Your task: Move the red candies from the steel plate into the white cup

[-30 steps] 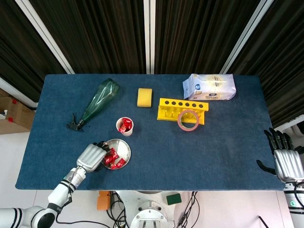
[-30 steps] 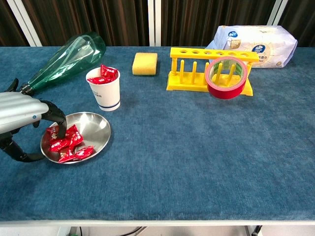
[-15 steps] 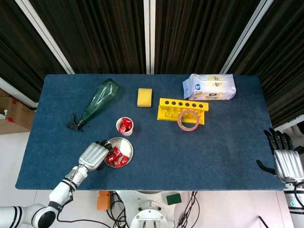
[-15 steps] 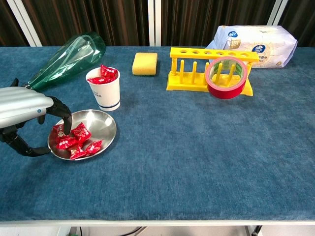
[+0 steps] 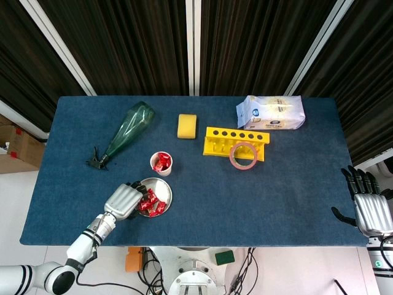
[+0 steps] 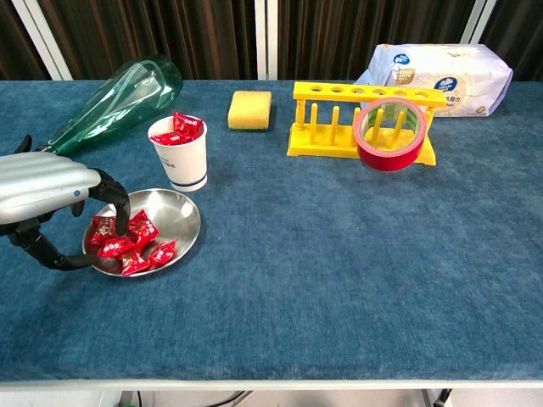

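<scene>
Your left robot hand has nudged the plate rightward and now curls over its 9 o'clock rim, fingertips touching the candies without a clear pinch, so none is lifted toward the cup at 12 o'clock; your right robot hand rests spread.

- The head view is looking steeply down from high above, taking in the whole blue table.
- The chest view is looking slantwise down from the near edge, sitting much closer.
- Both are showing the yellow rack.
</scene>
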`<state>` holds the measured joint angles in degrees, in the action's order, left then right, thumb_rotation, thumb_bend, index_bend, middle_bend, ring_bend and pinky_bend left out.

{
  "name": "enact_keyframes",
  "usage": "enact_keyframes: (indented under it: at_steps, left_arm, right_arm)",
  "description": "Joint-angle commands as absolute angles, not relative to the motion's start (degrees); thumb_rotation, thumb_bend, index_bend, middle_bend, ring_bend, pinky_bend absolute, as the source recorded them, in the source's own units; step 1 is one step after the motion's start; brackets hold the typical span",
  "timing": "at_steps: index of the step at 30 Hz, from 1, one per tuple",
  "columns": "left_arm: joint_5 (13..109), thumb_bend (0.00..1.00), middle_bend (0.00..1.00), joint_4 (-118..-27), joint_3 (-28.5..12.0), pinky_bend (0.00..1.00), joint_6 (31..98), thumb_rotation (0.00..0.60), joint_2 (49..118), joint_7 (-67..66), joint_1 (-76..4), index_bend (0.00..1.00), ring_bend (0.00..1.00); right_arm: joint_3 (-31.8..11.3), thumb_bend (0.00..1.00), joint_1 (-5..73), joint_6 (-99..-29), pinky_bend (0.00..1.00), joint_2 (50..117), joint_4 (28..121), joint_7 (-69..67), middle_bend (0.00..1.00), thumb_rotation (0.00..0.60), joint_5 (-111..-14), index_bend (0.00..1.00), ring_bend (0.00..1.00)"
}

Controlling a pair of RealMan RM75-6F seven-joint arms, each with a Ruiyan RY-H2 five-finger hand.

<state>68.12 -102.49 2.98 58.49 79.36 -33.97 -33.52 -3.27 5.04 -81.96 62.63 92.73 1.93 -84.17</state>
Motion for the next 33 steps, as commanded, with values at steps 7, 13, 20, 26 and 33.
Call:
enact_keyframes:
  at_steps: [7, 13, 20, 26, 33]
  left_arm:
    - [67.6, 0.26, 0.33, -101.15, 2.58, 0.44, 58.37, 0.6, 81.09, -34.58, -33.85, 0.47, 0.23]
    - [67.77, 0.3, 0.35, -100.81, 2.64, 0.45, 58.56, 0.6, 81.53, -34.41, -33.74, 0.54, 0.24]
    - [70.31, 0.35, 0.39, -100.66, 2.19, 0.48, 60.15, 0.6, 81.72, -31.42, -32.97, 0.62, 0.27]
    - [71.59, 0.38, 0.43, -100.48, 1.74, 0.5, 61.24, 0.6, 81.94, -29.3, -32.28, 0.67, 0.31]
    - [72.51, 0.38, 0.46, -100.65, 1.43, 0.51, 61.99, 0.6, 81.94, -28.81, -31.86, 0.68, 0.33]
  right_arm:
    - [-3.28, 0.2, 5.11, -81.78, 0.0, 62.58, 92.62, 1.77, 0.0, 0.6, -84.1, 0.0, 0.0]
    - [-3.31, 0.2, 5.08, -81.83, 0.0, 62.53, 92.63, 1.7, 0.0, 0.6, -84.06, 0.0, 0.0]
    - [-3.22, 0.2, 5.15, -81.64, 0.0, 62.62, 92.67, 1.96, 0.0, 0.6, -84.13, 0.0, 0.0]
    - [-3.29, 0.2, 5.09, -81.81, 0.0, 62.63, 92.73, 1.97, 0.0, 0.6, -84.06, 0.0, 0.0]
    - [-3.3, 0.2, 5.1, -81.78, 0.0, 62.6, 92.64, 1.83, 0.0, 0.6, -84.06, 0.0, 0.0]
